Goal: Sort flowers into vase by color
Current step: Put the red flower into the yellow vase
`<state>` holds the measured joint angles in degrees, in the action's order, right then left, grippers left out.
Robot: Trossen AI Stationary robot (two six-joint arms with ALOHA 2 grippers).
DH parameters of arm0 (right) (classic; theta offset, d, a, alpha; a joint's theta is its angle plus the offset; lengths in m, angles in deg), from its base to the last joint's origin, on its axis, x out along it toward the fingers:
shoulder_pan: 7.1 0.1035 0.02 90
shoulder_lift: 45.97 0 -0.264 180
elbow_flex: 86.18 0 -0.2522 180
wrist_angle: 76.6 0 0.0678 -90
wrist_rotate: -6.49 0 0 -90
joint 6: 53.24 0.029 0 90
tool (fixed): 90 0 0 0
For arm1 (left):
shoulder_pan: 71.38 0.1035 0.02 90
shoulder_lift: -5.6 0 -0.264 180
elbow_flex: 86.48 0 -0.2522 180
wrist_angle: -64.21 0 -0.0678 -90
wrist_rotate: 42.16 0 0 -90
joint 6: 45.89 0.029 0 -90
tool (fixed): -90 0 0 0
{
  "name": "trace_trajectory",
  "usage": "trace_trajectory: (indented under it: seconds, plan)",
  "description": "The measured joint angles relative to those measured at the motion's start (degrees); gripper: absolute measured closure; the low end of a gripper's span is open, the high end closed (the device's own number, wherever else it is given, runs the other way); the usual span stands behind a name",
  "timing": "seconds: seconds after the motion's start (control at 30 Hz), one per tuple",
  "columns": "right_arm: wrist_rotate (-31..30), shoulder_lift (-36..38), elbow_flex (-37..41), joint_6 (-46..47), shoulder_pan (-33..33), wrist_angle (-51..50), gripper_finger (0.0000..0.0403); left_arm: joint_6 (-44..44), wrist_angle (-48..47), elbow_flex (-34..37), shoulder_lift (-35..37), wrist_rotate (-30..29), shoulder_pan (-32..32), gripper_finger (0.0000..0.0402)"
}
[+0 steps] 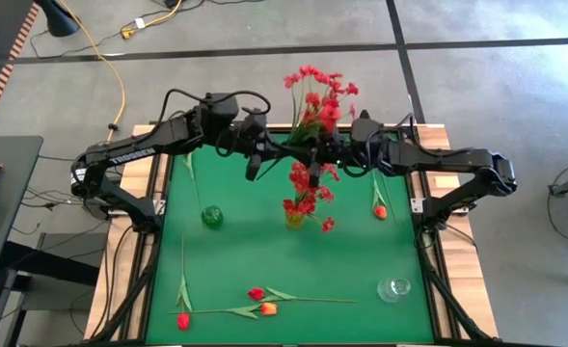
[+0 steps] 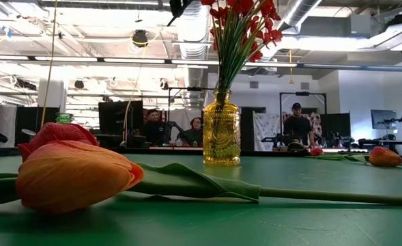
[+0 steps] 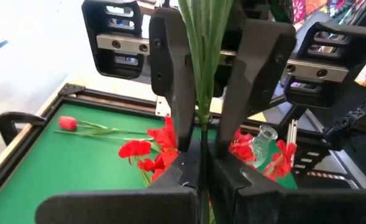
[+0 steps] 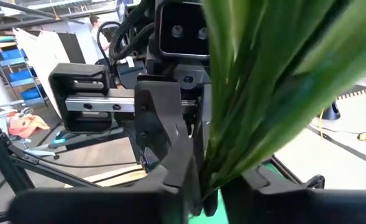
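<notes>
two arms meet above the middle of the green table (image 1: 264, 251), at the far half. left gripper (image 3: 201, 155) is clamped tight on the green stems (image 3: 202, 56) of a red bunch (image 1: 320, 96), fingers (image 3: 173, 81) pressed in from both sides. right gripper (image 4: 198, 180) sits on the same stems from the other side; its jaws look partly parted around them, and i cannot tell if it grips. the bunch is held over a yellow vase (image 2: 221, 130), which stands mid-table with stems already in it and red blossoms (image 1: 308, 198) spread around its mouth.

loose flowers on the table: an orange tulip (image 1: 268, 309) and a red bud (image 1: 256, 293) near the front edge, close together; another red bud (image 1: 182, 320) at the front left corner; an orange tulip (image 1: 380, 211) on the right side, near the right arm. green vase (image 1: 211, 217) stands left of centre; clear vase (image 1: 394, 288) stands front right. both look empty from above.

people (image 2: 173, 128) sit in the room behind.
</notes>
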<state>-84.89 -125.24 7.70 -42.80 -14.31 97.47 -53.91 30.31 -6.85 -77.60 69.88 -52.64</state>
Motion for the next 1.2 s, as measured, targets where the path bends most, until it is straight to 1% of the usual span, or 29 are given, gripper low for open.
trace_trajectory:
  seconds: [0.13,0.27,0.33,0.4,0.47,0.53,0.7,0.8,0.87,0.93,1.03,1.2]
  plan:
    - [0.0,1.8,0.0,-0.6,-0.1,-1.6,0.0243,-0.1,2.8,0.0,0.0,-1.1,0.0,0.0401]
    - [0.0,4.8,0.0,-0.5,-1.3,-4.4,0.0175,0.1,4.3,0.0,0.3,-3.6,0.0,0.0401]
    - [0.0,6.8,0.0,-0.5,-1.8,-7.0,0.0149,0.3,5.6,0.0,0.8,-5.4,0.1,0.0401]
    - [0.0,8.6,0.0,-0.5,-2.2,-10.1,0.0133,0.3,9.0,0.6,1.7,-6.5,0.1,0.0401]
    - [0.0,10.3,0.0,-0.5,-2.6,-13.2,0.0125,0.2,14.2,3.0,3.4,-6.8,0.1,0.0401]
    - [0.0,12.1,0.0,-0.4,-2.7,-16.0,0.0122,-0.8,21.9,7.1,5.8,-7.6,0.0,0.0402]
    - [0.0,15.9,0.0,-0.3,-2.7,-21.2,0.0121,-6.8,43.2,21.9,11.2,-7.9,0.0,0.0401]
    - [-0.1,17.0,0.0,-0.3,-2.7,-23.3,0.0121,-10.9,54.8,30.3,11.9,-8.9,0.0,0.0401]
    - [-0.1,17.6,0.0,-0.3,-2.7,-24.3,0.0121,-14.5,62.2,34.4,11.9,-9.9,0.0,0.0401]
    - [-0.1,17.9,0.0,-0.4,-2.7,-25.1,0.0121,-16.3,69.0,37.6,11.5,-10.8,-0.1,0.0401]
    - [-0.3,17.9,0.0,-0.4,-2.7,-26.1,0.0121,-18.9,74.5,41.9,10.8,-12.7,-0.5,0.0401]
    - [-0.3,17.7,0.0,-0.4,-2.7,-26.4,0.0121,-19.4,77.4,46.4,11.0,-18.4,-3.1,0.0401]
